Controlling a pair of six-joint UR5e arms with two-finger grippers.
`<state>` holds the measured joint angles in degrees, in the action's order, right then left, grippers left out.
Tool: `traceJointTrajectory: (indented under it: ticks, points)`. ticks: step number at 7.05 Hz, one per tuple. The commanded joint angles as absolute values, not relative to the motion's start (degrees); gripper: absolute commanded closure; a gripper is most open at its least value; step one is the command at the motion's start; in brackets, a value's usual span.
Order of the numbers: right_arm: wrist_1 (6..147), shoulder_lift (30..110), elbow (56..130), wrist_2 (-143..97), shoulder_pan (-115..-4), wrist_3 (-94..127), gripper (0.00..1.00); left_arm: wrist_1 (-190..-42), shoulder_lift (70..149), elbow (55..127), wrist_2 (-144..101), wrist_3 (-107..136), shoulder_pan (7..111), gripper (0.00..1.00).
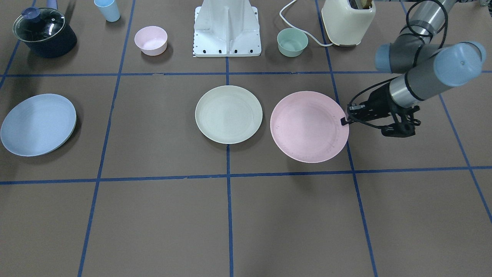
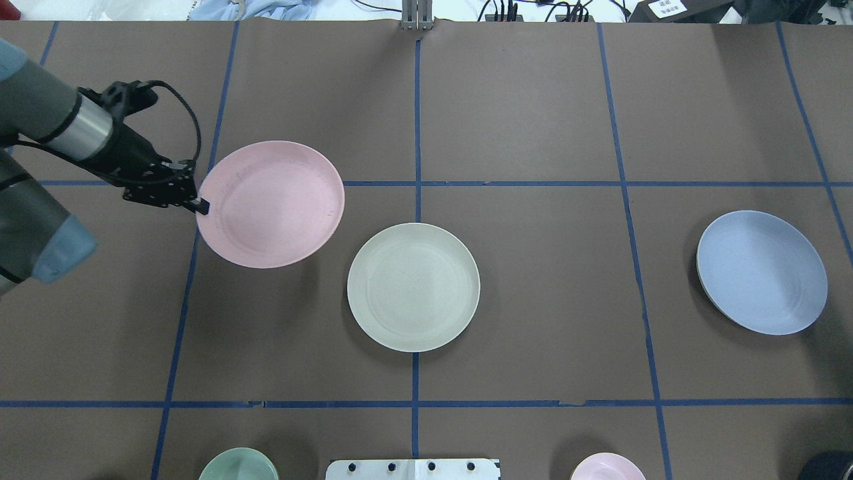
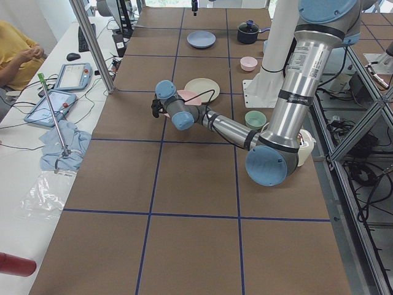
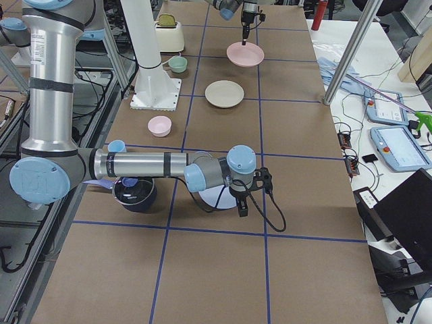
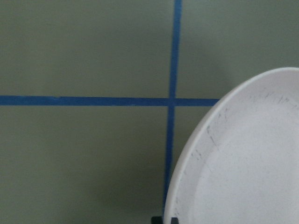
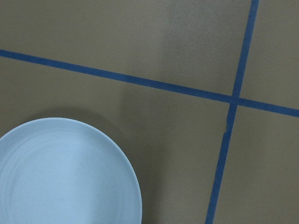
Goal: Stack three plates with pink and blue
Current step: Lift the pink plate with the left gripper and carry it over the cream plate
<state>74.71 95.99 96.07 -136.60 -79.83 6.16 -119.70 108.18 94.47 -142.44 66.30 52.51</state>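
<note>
Bench (image 2: 533, 120), overhead view, read left to right.

Far left: left pincer (image 2: 200, 205), pressed onto the left rim of the pink plate (image 2: 273, 203). The left wrist view shows two dark fingertips at that rim and the pale inner face of the plate beside it. The pink plate looks lifted clear of the bench – its shadow falls offset beneath it – though I cannot tell how high. No other plate touches it.

Centre: cream plate (image 2: 413, 287), flat on the bench over the middle tape line, nearer the robot than the pink one and just beside it. A narrow strip of bench shows between the two rims.

Right: blue plate (image 2: 762, 272), well apart from the other two, alone in its own square.

Far right: right pincer (image 4: 242, 210), seen only from the side cameras, hanging at the blue plate's far edge. It is spread open. The right wrist view shows the blue plate at lower left and no fingers.

Progress – judgement: the stack is not begun, with three plates in three separate places. Only the grasp on the pink plate is done. Left to do: set pink on cream, which seems the likely base, then bring blue across and lay it on top.
</note>
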Motion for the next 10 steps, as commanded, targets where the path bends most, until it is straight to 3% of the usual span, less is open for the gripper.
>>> traceJointTrajectory:
  ticks: [1,10]
  points:
    - [74.6,96.1,96.1,-137.1,-77.9,6.9,0.0,-119.8,113.4,94.0,-139.9,73.7,46.1,1.0]
    - [74.4,97.8,96.3,-142.1,-76.7,6.8,0.0,-120.1,120.1,90.0,-134.6,74.7,37.4,1.0]
